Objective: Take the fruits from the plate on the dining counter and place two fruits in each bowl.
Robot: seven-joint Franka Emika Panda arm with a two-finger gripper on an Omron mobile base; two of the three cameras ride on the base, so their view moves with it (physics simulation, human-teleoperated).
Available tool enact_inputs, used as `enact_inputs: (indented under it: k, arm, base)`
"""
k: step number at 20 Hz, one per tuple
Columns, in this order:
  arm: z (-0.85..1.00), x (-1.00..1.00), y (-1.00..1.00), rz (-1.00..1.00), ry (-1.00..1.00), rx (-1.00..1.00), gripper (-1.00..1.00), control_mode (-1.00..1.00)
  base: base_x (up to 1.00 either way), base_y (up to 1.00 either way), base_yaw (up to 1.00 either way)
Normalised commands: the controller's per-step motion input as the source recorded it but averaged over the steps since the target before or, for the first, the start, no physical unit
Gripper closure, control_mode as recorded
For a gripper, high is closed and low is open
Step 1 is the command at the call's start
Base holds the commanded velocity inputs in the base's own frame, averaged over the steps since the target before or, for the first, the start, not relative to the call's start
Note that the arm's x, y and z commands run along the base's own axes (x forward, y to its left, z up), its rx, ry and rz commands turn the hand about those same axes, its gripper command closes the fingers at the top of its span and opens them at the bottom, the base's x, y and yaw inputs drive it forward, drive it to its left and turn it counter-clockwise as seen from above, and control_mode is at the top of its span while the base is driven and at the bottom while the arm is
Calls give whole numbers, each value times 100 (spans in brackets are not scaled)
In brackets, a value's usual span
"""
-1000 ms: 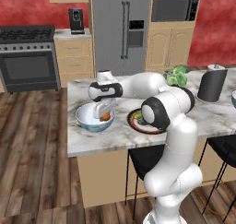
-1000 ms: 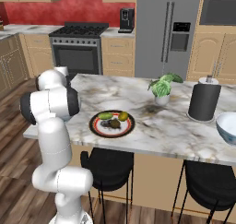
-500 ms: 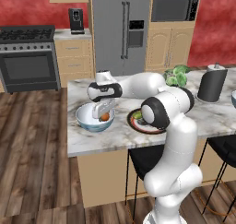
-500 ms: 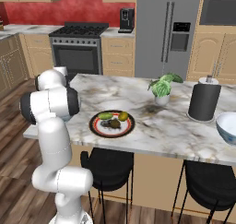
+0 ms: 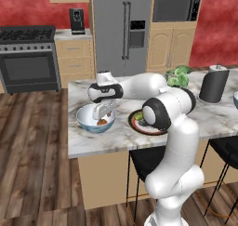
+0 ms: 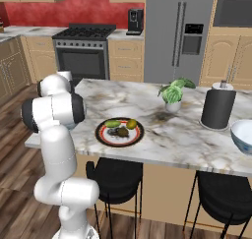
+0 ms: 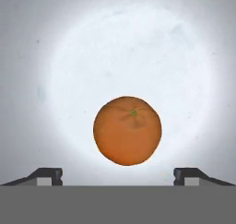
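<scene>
Wide marble surface (image 5: 93, 141) carrying everything, with the patterned plate (image 6: 103, 137) taken as landmark. Nearest the plate, just beside its rim on the stove side, one deep white bowl (image 5: 83, 119) under the arm's reach. Well apart from the plate, past the potted plant (image 6: 172, 91) and the dark paper-towel roll (image 6: 217, 107), the second bowl (image 6: 241, 134) at the far end of the surface. On the plate itself: green fruit (image 6: 112, 124), yellow-green fruit (image 6: 131, 123) and dark brown fruit (image 6: 119, 132), huddled close together. Off the plate, down in the near bowl: the orange (image 7: 127, 130), resting on the white floor. Directly above it the gripper (image 7: 118, 174), fingers (image 7: 46, 174) spread wide to either side, clear of the orange, grasping nothing. Judged one fruit of four delivered; three to go, one more for the near bowl and two for the far one, that long carry likely the harder part.
</scene>
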Motion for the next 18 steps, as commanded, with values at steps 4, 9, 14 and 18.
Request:
enact_inputs:
  k: [4, 9, 14, 18]
  arm:
    - [19, 0, 1, 0, 0, -3, -100, -100]
    - [91, -1, 0, -2, -1, -7, -100, -100]
    - [76, -36, -22, -7, -15, -12, -100, -100]
    - [47, -28, -40, -21, -12, -11, -100, -100]
  base:
    - [0, 0, 0]
    - [0, 0, 0]
    - [0, 0, 0]
    - [0, 0, 0]
